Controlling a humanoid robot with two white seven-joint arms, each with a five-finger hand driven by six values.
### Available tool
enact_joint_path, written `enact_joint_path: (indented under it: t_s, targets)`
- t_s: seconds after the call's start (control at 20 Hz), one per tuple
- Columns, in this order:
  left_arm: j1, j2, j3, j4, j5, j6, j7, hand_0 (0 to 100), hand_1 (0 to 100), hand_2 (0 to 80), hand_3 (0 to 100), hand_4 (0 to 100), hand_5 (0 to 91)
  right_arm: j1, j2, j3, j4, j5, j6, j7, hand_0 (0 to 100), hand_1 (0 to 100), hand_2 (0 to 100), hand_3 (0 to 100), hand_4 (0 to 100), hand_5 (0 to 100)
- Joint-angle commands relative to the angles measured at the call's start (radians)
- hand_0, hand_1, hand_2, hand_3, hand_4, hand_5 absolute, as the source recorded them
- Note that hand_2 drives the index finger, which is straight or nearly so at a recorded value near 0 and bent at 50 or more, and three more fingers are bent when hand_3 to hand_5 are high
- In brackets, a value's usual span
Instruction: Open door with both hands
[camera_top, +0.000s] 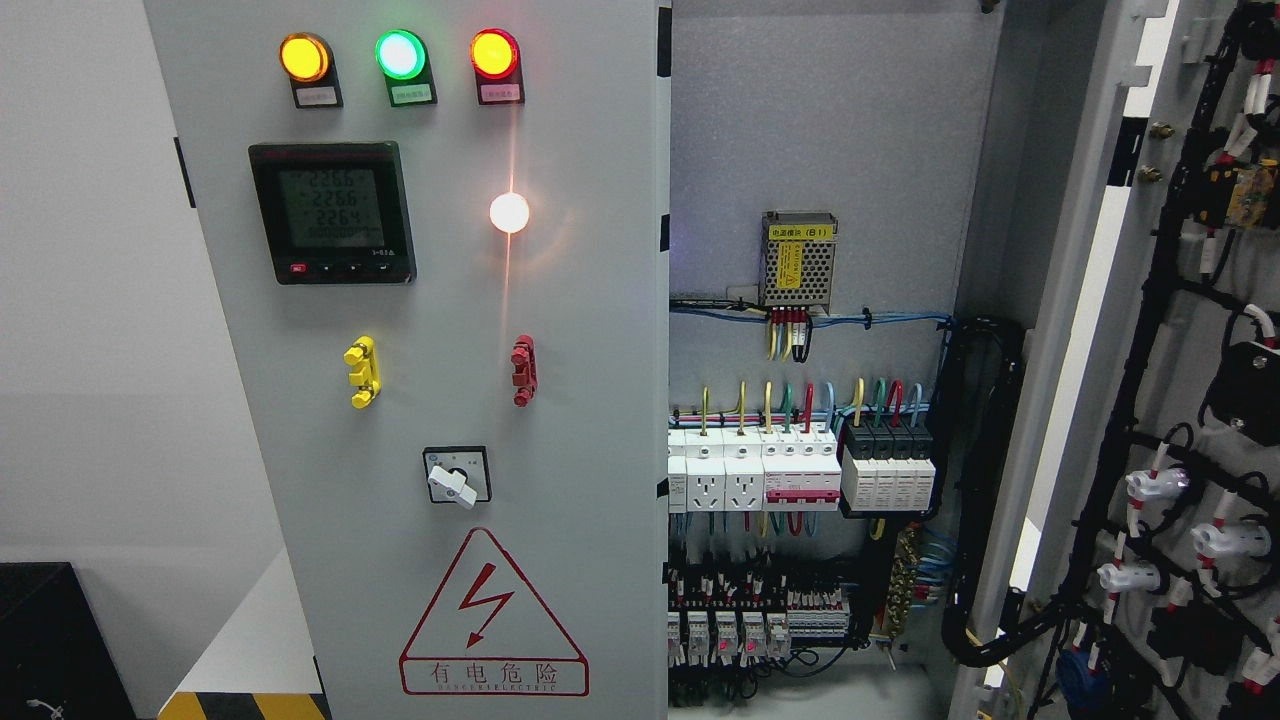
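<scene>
Head view: neither hand in frame, so finger state can't be told and nothing can be placed relative to a hand. Left door (440, 400) shut, carrying lamps, meter (332, 212), rotary switch (457, 476), warning triangle (493, 615). Breakers (790, 470) exposed mid-cabinet. Right door (1170, 400) swung wide. Likely next: pull the left door by its free right edge, clear of the switch.

Matt grey painted metal door (590, 420); glossy plastic lamps (400, 54).
</scene>
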Motion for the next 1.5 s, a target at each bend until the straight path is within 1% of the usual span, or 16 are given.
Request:
enact_joint_path:
  t_s: [0.0,0.1,0.2,0.45,0.55,0.6,0.8,0.85,0.95,1.0,1.35,1.45]
  targets:
    - [-0.033,-0.155,0.226,0.488,-0.255,-0.007,0.000,0,0,0.0,0,0,0.0,0.000,0.000,0.000,0.000,-0.025,0.000,0.001,19,0,0,0,0,0]
    - [-0.033,-0.154,0.346,0.490,-0.381,-0.007,0.000,0,0,0.0,0,0,0.0,0.000,0.000,0.000,0.000,-0.025,0.000,0.001,19,0,0,0,0,0]
    - [-0.033,-0.146,0.400,0.494,-0.475,-0.005,0.000,0,0,0.0,0,0,0.0,0.000,0.000,0.000,0.000,-0.025,0.000,0.001,19,0,0,0,0,0]
    - [-0.033,-0.146,0.515,0.542,-0.651,-0.004,0.000,0,0,0.0,0,0,0.0,0.000,0.000,0.000,0.000,-0.025,0.000,0.001,19,0,0,0,0,0]
    - [-0.033,-0.148,0.559,0.542,-0.706,-0.002,0.003,0,0,0.0,0,0,0.0,0.000,0.000,0.000,0.000,-0.025,0.000,0.001,19,0,0,0,0,0]
    - [-0.033,-0.148,0.567,0.542,-0.716,-0.002,0.008,0,0,0.0,0,0,0.0,0.000,0.000,0.000,0.000,-0.025,0.000,0.001,19,0,0,0,0,0]
    - [-0.033,-0.160,0.566,0.540,-0.716,-0.002,0.020,0,0,0.0,0,0,0.0,0.000,0.000,0.000,0.000,-0.025,0.000,0.001,19,0,0,0,0,0]
    - [-0.033,-0.161,0.564,0.540,-0.716,-0.004,0.035,0,0,0.0,0,0,0.0,0.000,0.000,0.000,0.000,-0.025,0.000,0.001,19,0,0,0,0,0]
    - [-0.033,-0.169,0.566,0.539,-0.716,-0.004,0.092,0,0,0.0,0,0,0.0,0.000,0.000,0.000,0.000,-0.025,0.000,0.001,19,0,0,0,0,0]
    - [-0.033,-0.174,0.567,0.540,-0.716,-0.004,0.106,0,0,0.0,0,0,0.0,0.000,0.000,0.000,0.000,-0.025,0.000,0.001,19,0,0,0,0,0]
    - [-0.030,-0.197,0.569,0.533,-0.704,-0.005,0.158,0,0,0.0,0,0,0.0,0.000,0.000,0.000,0.000,-0.025,0.000,0.001,19,0,0,0,0,0]
    - [-0.028,-0.207,0.569,0.526,-0.704,-0.005,0.160,0,0,0.0,0,0,0.0,0.000,0.000,0.000,-0.002,-0.026,0.000,0.001,19,0,0,0,0,0]
